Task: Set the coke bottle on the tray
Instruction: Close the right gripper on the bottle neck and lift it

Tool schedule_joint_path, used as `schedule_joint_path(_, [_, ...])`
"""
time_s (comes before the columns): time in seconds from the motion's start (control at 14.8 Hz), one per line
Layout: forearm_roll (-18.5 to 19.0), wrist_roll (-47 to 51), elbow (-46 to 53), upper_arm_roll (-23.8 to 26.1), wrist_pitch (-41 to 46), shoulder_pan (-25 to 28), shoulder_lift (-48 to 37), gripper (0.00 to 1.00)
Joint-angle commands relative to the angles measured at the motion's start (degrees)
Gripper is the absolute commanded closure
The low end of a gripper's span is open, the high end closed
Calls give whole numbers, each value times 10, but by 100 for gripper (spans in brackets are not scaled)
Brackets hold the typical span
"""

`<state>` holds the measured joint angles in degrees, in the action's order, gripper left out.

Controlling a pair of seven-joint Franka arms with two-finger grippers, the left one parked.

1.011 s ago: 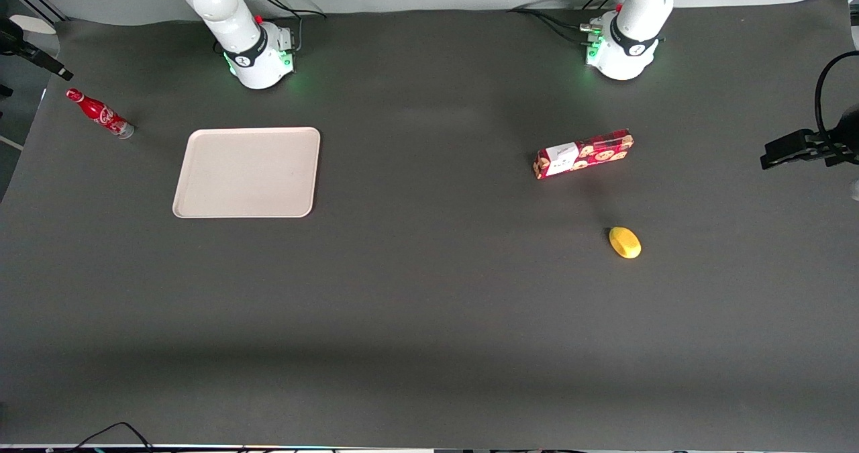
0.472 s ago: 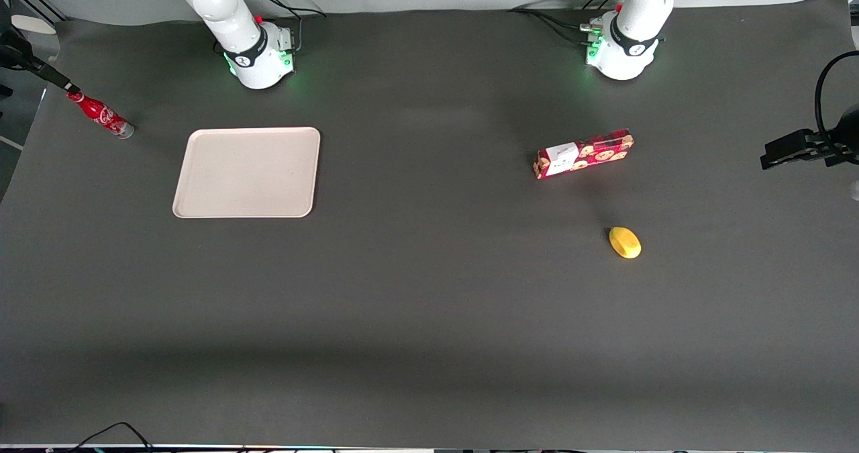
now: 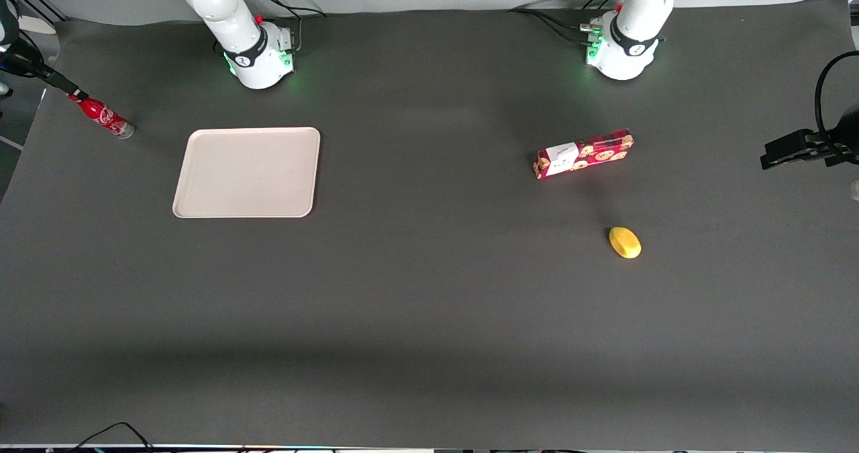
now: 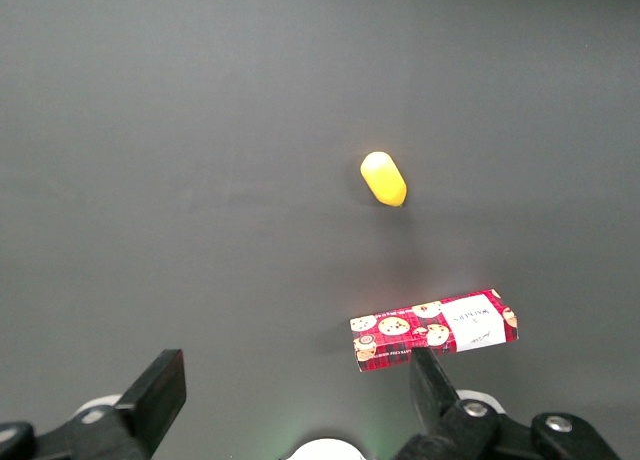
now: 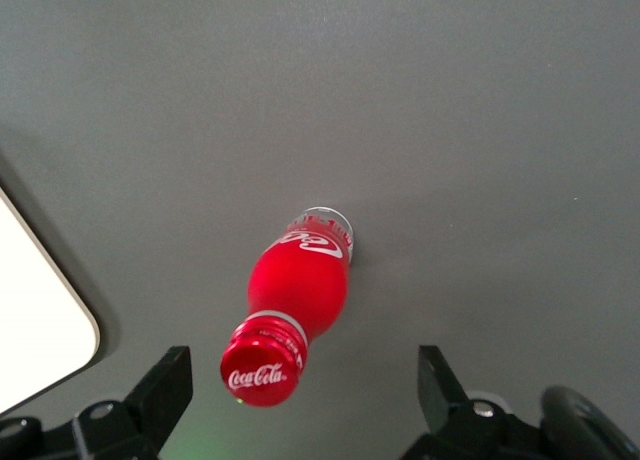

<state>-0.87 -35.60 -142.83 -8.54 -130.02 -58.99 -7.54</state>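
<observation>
The coke bottle (image 3: 100, 114) stands upright on the dark table, toward the working arm's end, a short way from the beige tray (image 3: 247, 171). My right gripper (image 3: 72, 91) hangs just above its red cap. In the right wrist view the gripper (image 5: 300, 385) is open wide. The cap of the coke bottle (image 5: 262, 372) sits between the two black fingers (image 5: 165, 380), closer to one of them and touching neither. A rounded corner of the tray (image 5: 35, 310) shows beside the bottle.
A red cookie box (image 3: 582, 154) and a yellow oval object (image 3: 625, 242) lie toward the parked arm's end; the left wrist view also shows the cookie box (image 4: 435, 328) and yellow object (image 4: 383, 178). The mat's edge (image 3: 30, 131) runs close to the bottle.
My gripper has come down to the bottle's cap. The bottle, tray and other objects have not moved.
</observation>
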Motion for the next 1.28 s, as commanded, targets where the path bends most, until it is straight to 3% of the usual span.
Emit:
schedule_joint_path(0.0, [-17,-14,1,0,-8,-6,7,0])
schedule_joint_path(0.34, [-17,-11,2,0,1,-6,7,17])
schedule_joint_path(0.47, [-17,-10,4,0,1,-6,14,19])
schedule_joint_path(0.61, [-17,-10,5,1,-1,-6,16,29])
schedule_joint_path(0.74, [-17,-15,5,1,-1,-5,16,44])
schedule_joint_path(0.88, [-17,-18,5,1,-1,-5,16,68])
schedule_joint_path(1.01, [-16,-18,5,1,1,-3,15,79])
schedule_joint_path(1.08, [-16,-18,6,2,2,-2,15,92])
schedule_joint_path(1.21, [-16,-18,6,8,2,-1,14,100])
